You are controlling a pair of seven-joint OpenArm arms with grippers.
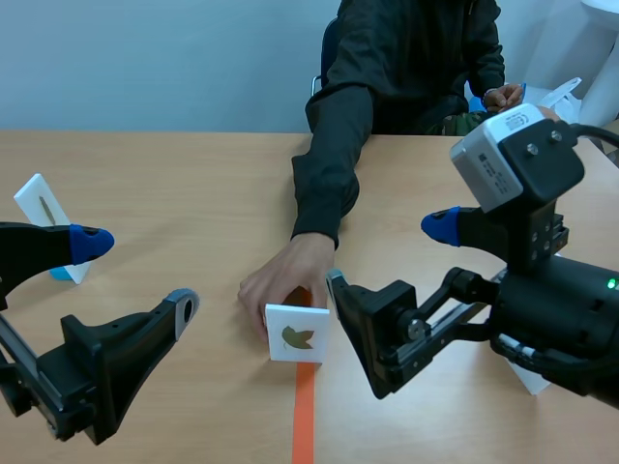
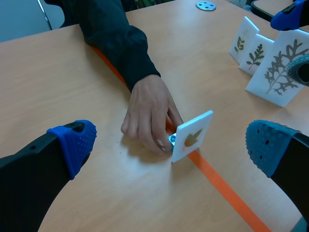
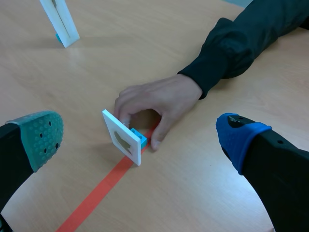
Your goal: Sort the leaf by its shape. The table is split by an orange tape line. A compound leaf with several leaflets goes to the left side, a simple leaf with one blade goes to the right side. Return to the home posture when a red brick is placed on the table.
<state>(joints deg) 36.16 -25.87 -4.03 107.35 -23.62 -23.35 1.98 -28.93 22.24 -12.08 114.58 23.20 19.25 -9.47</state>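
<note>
A small white card showing one olive-brown, single-blade leaf stands upright on a blue base, right on the orange tape line. A person's hand in a dark sleeve holds the card from behind. In the left wrist view the card and hand lie ahead, between my fingers. In the right wrist view the card stands edge-on with the hand behind it. My left gripper is open, left of the card. My right gripper is open, just right of it. Neither touches the card.
A white card on a blue base stands at the far left. Three cards with feathery compound leaves stand right of the tape, beside the right arm. A grey disc lies farther back. The person sits across the table.
</note>
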